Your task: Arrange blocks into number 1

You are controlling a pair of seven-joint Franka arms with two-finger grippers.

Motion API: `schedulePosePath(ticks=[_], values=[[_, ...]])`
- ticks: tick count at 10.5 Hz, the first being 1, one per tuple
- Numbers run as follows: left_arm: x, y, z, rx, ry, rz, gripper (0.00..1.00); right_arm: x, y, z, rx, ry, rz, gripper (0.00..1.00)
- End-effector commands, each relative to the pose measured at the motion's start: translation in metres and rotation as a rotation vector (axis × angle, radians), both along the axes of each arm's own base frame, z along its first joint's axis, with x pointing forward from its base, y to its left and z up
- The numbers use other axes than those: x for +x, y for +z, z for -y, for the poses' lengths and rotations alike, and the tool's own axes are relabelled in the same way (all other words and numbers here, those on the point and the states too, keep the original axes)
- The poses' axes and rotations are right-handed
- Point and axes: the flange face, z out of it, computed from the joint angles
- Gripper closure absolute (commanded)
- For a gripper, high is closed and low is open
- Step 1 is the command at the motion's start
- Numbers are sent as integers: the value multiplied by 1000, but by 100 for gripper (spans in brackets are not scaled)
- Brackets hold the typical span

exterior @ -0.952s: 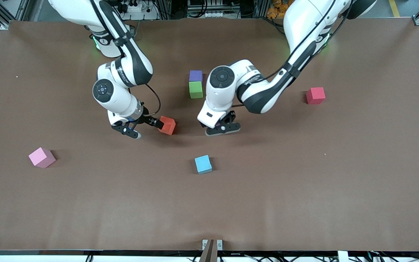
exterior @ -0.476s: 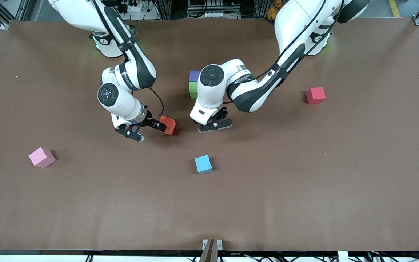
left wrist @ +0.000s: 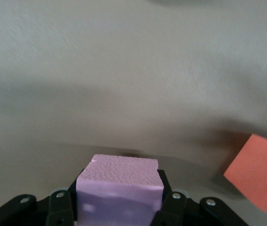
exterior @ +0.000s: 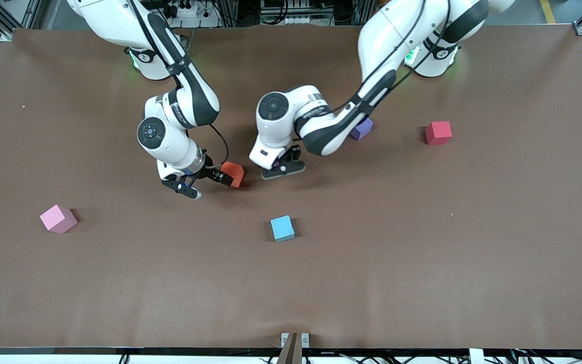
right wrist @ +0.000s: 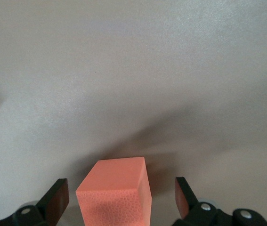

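Two hands were busy: left hand (exterior: 282, 169) was clamped on a purple foam cube (left wrist: 120, 187); right hand (exterior: 205, 181), wide, straddled an orange foam cube (exterior: 233, 174). Closing was needed next.

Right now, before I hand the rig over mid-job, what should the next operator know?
Left hand: shut on a lilac block, over the table's middle.
Right hand: open, fingers either side of the orange block on the table.
Lying apart: purple block, red block, light blue block, pink block.
Done: no line of blocks shows; the left arm hides some table.
Left: line the blocks into a 1.
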Motion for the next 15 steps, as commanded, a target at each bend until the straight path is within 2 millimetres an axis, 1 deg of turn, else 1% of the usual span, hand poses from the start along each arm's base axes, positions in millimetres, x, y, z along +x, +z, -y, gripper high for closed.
schedulePosePath(ticks=[1,3,4,6,8,9,10,11,15], values=[[-11,-4,15,-3,6,2,100,-4,5,13,17,24,-5,0],[-18,-7,17,3,-8,2,100,-9,10,24,20,42,-4,0],[-26,-8,22,6,-22,-2,100,-11,12,29,21,48,-14,0],[-41,-16,26,19,-46,-11,100,-12,19,31,28,53,-20,0],[-50,-22,25,33,-57,-21,100,-13,23,31,30,57,-31,0],[-59,-27,24,48,-81,-29,100,-13,23,31,30,57,-31,0],[-62,-29,22,56,-89,-30,100,-13,23,31,30,57,-31,0],[-62,-29,22,56,-89,-30,100,-13,23,31,30,57,-29,0],[-78,-30,28,60,-111,-40,100,-14,22,27,29,64,-29,0]])
